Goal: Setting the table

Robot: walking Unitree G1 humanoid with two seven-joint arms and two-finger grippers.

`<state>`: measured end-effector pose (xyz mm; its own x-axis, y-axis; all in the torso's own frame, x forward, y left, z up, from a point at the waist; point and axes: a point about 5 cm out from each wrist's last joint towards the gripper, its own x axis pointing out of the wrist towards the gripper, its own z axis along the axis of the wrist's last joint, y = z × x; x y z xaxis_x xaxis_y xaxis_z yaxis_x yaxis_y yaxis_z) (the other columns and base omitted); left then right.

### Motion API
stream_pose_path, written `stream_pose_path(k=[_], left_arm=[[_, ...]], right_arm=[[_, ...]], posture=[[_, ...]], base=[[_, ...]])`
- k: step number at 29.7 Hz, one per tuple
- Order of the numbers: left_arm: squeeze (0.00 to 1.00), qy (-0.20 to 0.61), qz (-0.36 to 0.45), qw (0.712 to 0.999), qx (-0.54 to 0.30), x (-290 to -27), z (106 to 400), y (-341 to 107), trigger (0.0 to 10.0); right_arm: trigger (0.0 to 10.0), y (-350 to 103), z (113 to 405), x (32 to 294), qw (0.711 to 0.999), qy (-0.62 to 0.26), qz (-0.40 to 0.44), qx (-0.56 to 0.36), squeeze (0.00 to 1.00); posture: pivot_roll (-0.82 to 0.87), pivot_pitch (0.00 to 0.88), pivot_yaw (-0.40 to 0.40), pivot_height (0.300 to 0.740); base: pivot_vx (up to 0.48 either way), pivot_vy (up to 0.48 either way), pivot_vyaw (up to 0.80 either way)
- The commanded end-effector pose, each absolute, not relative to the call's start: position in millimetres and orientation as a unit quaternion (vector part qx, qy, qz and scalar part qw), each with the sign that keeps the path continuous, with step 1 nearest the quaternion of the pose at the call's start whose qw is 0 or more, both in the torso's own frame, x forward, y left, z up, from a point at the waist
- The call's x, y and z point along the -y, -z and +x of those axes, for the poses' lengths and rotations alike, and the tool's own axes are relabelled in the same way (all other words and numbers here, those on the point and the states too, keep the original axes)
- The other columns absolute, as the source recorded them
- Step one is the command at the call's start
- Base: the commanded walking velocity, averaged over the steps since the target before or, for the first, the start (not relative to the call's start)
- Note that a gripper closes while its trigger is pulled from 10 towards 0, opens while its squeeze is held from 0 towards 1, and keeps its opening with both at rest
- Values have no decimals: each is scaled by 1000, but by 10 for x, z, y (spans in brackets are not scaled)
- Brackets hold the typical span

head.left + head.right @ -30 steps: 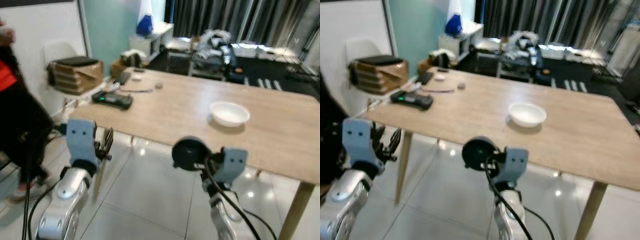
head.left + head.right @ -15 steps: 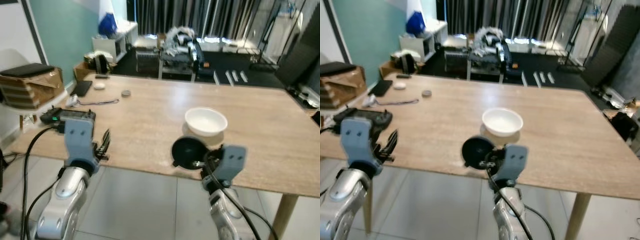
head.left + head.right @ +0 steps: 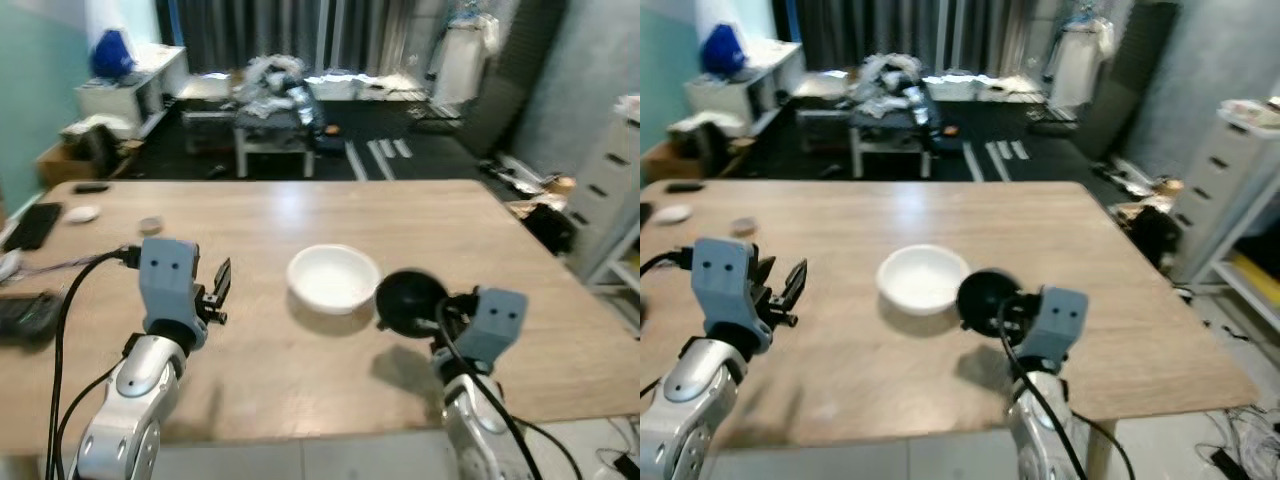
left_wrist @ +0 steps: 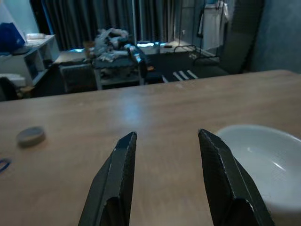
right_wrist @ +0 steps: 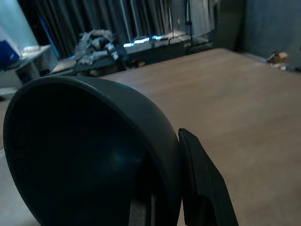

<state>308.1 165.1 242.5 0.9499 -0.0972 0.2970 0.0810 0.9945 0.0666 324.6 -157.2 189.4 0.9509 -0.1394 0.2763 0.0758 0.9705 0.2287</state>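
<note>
A white bowl [image 3: 332, 278] sits near the middle of the wooden table [image 3: 300, 215]. My right gripper [image 3: 425, 312] is shut on the rim of a dark bowl [image 3: 408, 302], held above the table just right of the white bowl. In the right wrist view the dark bowl [image 5: 89, 150] looms close, with one black finger [image 5: 204, 183] on its outer wall. My left gripper [image 3: 220, 290] is open and empty, hovering over the table left of the white bowl [image 4: 263, 162]; both fingers [image 4: 117, 181] show apart in its wrist view.
A small round disc [image 4: 31, 135], a dark flat device [image 3: 35, 222] and a black controller [image 3: 15, 315] lie at the table's left end. A low cluttered table [image 3: 275, 95] and shelves [image 3: 125, 85] stand beyond. White drawers [image 3: 1230, 170] stand to the right.
The camera has swung right and closer, so the table now lies under both arms. The dark bowl stays held in my right gripper, now right of the white bowl.
</note>
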Motion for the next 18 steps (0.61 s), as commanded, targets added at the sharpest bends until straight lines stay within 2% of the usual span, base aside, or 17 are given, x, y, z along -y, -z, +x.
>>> stream_pose_path(k=[1,13,18], left_arm=[[0,53,26,988,141,-1680,3047,-2383,10000],[0,106,30,984,140,-1615,2952,-2376,10000],[0,143,37,981,125,-1654,2831,-2327,10000]], right_arm=[[10000,-1948,3252,1525,981,54,97,156,0],[10000,-2201,3334,1650,981,51,67,173,0],[10000,-2439,3438,1790,986,30,0,167,0]], posture=[[94,105,50,740],[96,99,42,740],[95,97,27,740]], base=[[0,0,0],[0,0,0],[0,0,0]])
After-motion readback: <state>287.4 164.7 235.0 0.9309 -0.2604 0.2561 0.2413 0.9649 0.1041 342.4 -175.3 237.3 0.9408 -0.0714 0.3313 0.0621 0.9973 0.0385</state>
